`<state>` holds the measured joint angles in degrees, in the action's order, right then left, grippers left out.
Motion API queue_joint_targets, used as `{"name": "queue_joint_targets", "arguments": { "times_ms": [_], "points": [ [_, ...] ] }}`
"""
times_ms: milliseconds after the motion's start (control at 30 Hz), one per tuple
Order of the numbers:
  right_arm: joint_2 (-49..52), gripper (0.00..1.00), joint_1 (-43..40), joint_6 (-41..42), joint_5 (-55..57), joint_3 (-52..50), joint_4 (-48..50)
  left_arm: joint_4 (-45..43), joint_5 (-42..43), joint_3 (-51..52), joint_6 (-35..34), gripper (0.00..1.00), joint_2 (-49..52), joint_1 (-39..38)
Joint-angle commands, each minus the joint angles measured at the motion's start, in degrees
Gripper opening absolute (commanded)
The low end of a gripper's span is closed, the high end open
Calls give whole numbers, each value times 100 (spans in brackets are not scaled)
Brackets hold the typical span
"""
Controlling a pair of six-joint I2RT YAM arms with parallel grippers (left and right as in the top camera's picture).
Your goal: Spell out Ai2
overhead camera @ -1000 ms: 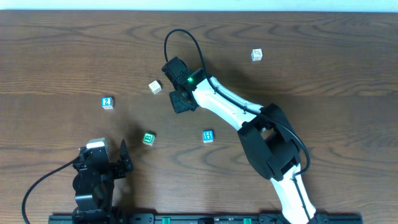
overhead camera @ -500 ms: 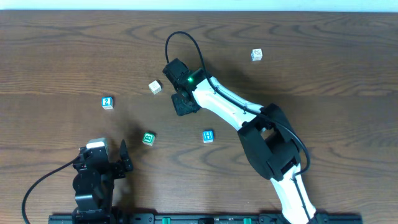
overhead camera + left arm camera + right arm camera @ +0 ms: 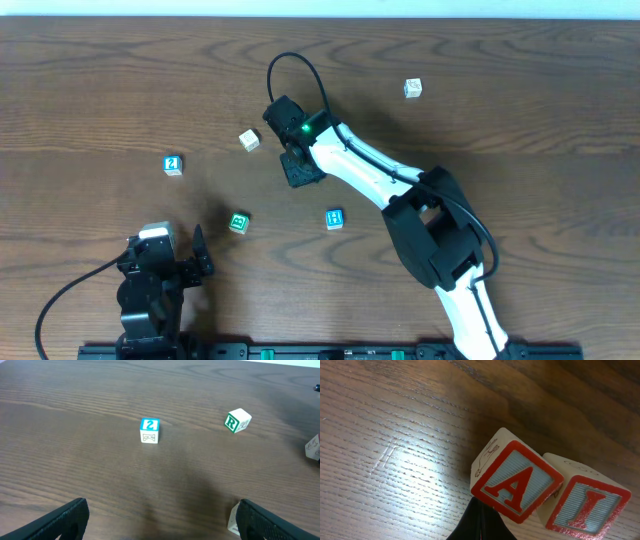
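Red-lettered A cube (image 3: 517,482) and I cube (image 3: 585,507) sit side by side on the counter (image 3: 395,435). My right gripper (image 3: 480,522), jaws together, sits at the A's edge, seemingly nudging it into line. Blue 2 cube (image 3: 149,430) lies well apart, ahead of my wide-open left gripper (image 3: 160,525).

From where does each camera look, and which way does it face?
Overhead: above the brown wooden table, facing straight down; left arm and right arm show.
Left wrist: low, facing across at the blue wooden 2 cube and green R cube; open left gripper below.
Right wrist: close over the table, on the red-lettered A cube and I cube; shut right gripper below.
Shared: overhead and left wrist see the 2 cube.
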<state>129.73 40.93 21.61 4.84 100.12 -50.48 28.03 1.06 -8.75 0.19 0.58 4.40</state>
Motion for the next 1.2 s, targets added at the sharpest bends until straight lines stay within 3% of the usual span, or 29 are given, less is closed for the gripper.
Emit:
{"name": "queue_joint_targets", "arguments": {
  "times_ms": [0, 1000, 1167],
  "points": [
    [-83, 1, -4, -87, 140, 39, -35, -2, -61, 96, 2, 95, -33, 17],
    [-85, 1, -83, -20, 433, 46, -157, -2, -61, 96, 2, 95, -33, 17],
    [-378, 1, -66, -20, 393, 483, -623, -2, -61, 96, 4, 95, -33, 17]
  ]
}}
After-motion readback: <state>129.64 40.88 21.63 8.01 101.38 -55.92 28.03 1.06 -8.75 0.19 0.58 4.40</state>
